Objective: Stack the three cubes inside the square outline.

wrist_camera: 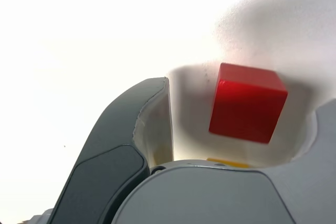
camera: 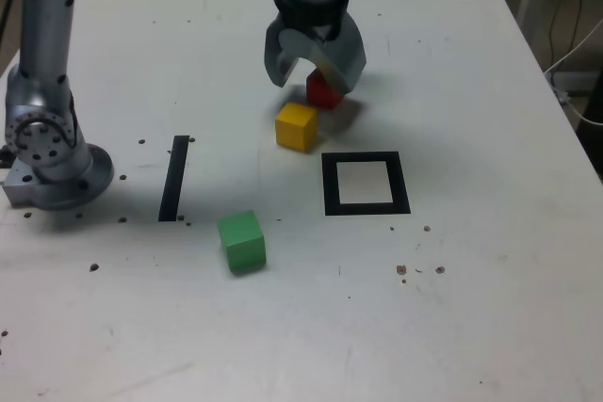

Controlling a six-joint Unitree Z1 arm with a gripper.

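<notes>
Red cube (wrist_camera: pixel 248 103) sits between the spread jaws of the gripper (wrist_camera: pixel 239 129), yellow cube (wrist_camera: pixel 228 162) peeking just beside it.

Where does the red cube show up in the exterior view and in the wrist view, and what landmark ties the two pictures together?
Exterior view: the red cube sits on the table behind the yellow cube, partly hidden under the open gripper.
Wrist view: the red cube fills the gap between the gripper's jaws, on the white table.
Shared landmark: the yellow cube, seen in the wrist view as a thin yellow sliver beside the red cube.
</notes>
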